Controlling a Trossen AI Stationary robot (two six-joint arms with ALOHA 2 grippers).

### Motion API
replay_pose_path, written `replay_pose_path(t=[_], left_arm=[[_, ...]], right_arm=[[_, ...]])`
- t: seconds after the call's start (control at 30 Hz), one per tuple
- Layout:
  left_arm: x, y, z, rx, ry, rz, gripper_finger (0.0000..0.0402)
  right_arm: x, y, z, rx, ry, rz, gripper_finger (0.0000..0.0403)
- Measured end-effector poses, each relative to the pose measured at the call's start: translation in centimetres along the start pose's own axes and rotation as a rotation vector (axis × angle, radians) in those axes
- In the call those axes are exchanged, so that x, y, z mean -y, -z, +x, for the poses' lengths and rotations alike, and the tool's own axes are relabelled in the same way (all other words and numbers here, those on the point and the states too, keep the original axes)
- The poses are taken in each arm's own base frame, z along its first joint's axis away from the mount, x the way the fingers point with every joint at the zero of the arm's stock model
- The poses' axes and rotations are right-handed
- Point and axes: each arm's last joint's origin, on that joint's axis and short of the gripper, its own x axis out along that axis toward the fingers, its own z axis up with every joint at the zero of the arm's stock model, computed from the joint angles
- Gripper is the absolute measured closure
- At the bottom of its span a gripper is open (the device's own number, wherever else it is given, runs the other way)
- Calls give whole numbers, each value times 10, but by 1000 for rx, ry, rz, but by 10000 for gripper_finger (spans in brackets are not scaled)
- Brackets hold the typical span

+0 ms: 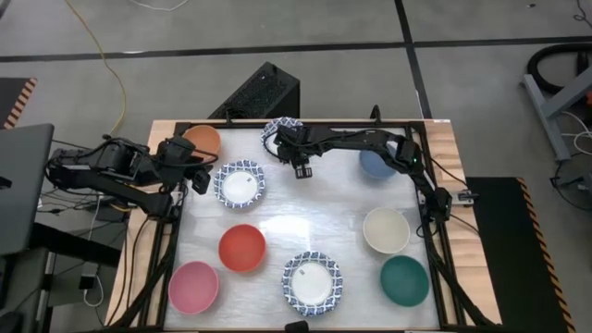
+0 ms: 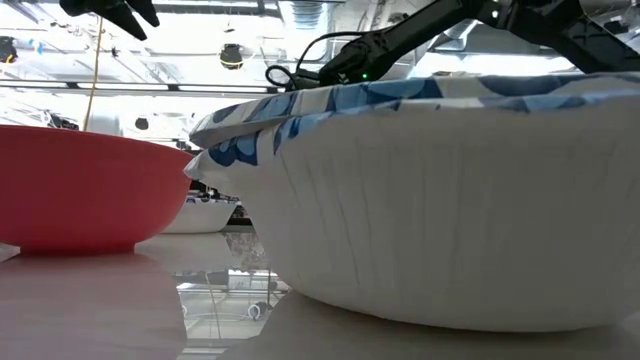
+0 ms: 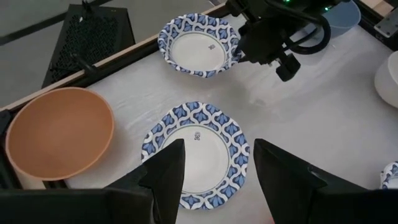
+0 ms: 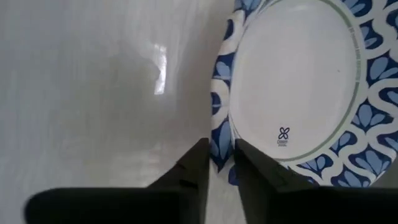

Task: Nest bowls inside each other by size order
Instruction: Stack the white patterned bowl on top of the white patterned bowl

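Note:
A white bowl with a blue patterned rim [image 1: 275, 130] is at the table's far edge, and my right gripper [image 1: 292, 144] is closing on its right side. It also shows in the left wrist view [image 3: 198, 45]. My left gripper [image 3: 217, 180] is open and empty, just left of a second patterned bowl [image 1: 240, 183] that stands on its base. An orange bowl [image 1: 202, 141] stands far left. Red [image 1: 242, 247], pink [image 1: 193, 287], cream [image 1: 386, 229] and teal [image 1: 404, 280] bowls and a third patterned bowl [image 1: 312, 282] stand on the table. A blue bowl [image 1: 375, 166] lies partly under my right arm. My right gripper is closing on the far patterned bowl's blue rim [image 4: 221, 149] with its two fingers, on the bowl's right side. The fingers [image 4: 194, 168] come from above, pointing down, one inside the rim and one outside. I cannot tell whether the bowl is lifted off the table.
A black box [image 1: 259, 92] stands behind the table's far edge. The white table top has free room in the middle [image 1: 305, 217]. In the low view the near patterned bowl [image 2: 450, 200] fills the picture, with the red bowl [image 2: 80, 190] to its left.

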Motion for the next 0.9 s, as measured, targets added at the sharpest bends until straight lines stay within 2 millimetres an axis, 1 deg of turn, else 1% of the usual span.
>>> replay_pose_path(t=[0.2, 0.37, 0.43, 0.67, 0.9], left_arm=[[0, 0, 0, 1, 0, 4, 221], [0, 0, 0, 0, 0, 8, 221], [0, 0, 0, 0, 0, 7, 221], [0, 0, 0, 0, 0, 11, 221], [0, 0, 0, 0, 0, 29, 221]], right_arm=[[0, 0, 0, -6, 1, 22, 389], [-2, 1, -1, -24, 4, 56, 391], [-3, 1, -5, -27, 2, 66, 395], [-8, -7, -40, 34, 19, 84, 398], [-12, -12, -93, 136, 43, 164, 398]])
